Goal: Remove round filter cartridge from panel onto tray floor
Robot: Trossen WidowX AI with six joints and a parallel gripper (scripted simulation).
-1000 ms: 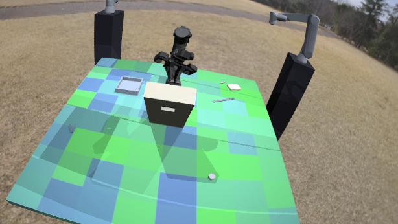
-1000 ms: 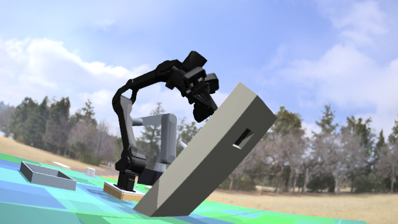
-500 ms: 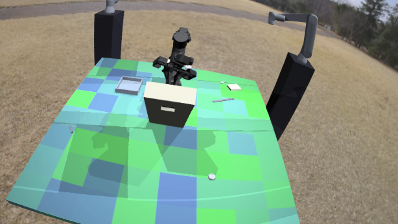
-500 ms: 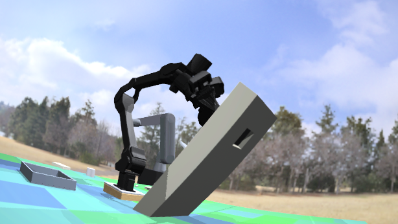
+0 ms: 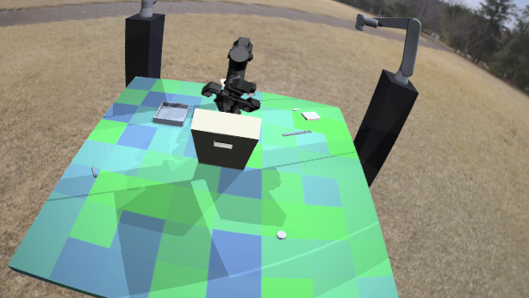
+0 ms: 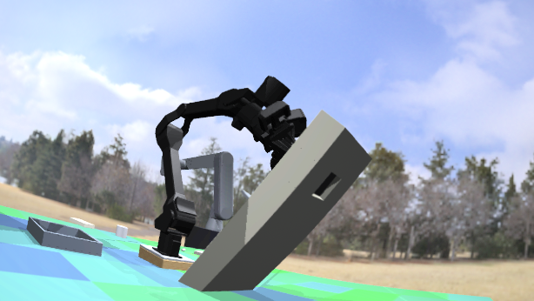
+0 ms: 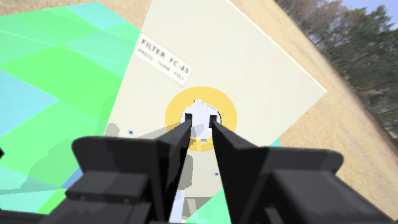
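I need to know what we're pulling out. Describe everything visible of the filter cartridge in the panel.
The filter cartridge is a small round disc, pale white with a smooth plastic look, set flush in the slanted cream panel and ringed by a yellow band. Two narrow dark slots sit on its face, and a small tab shows at its top edge. The fingers of the gripper, narrowly parted, reach those slots; whether they are inside cannot be told. A label sits above-left.

Matt cream panel (image 7: 240, 60), matt black hand (image 7: 201, 131)
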